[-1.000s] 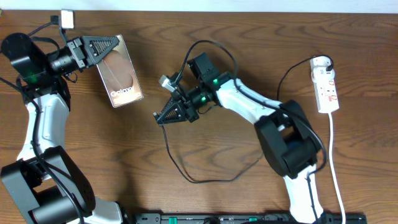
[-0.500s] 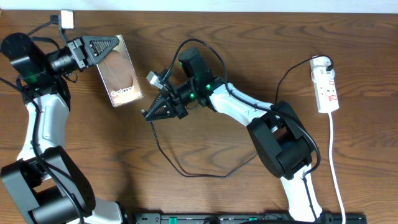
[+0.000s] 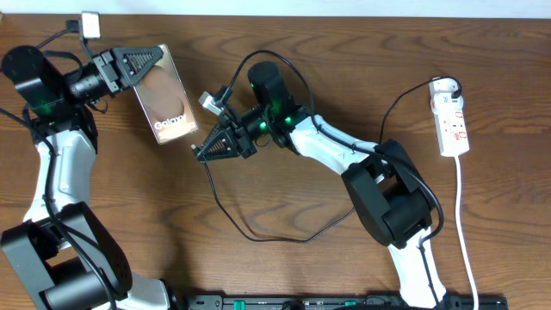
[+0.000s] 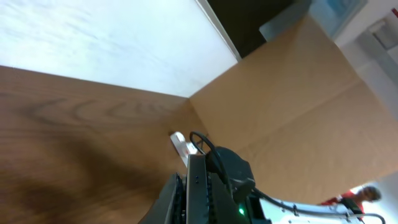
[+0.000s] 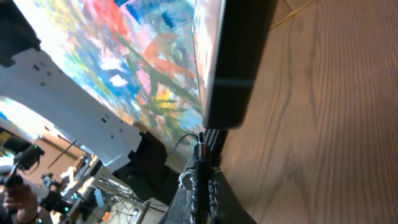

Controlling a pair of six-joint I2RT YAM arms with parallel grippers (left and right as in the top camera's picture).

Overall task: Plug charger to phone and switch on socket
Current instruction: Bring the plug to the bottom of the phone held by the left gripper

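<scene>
The brown wooden bench [image 3: 344, 52] carries the socket, and the phone is held in the air. The largest task item, the phone [image 3: 170, 103], is at the left rear, its screen with white lettering facing up. The left fingers [image 3: 146, 60] are clamped narrow on its far end, reaching in from the left. The white socket [image 3: 451, 120] lies well apart at the right edge of the bench, its white cord trailing towards the near edge. The charger [image 3: 258, 238] runs as a thin black cable in a loose loop across the middle of the bench. It rises to the right fingers [image 3: 211, 151], which are pinched together on its small plug tip [image 5: 200, 152]. In the right wrist view that tip points at the phone's dark end edge [image 5: 233, 62], just beside it. Whether they touch cannot be told.
</scene>
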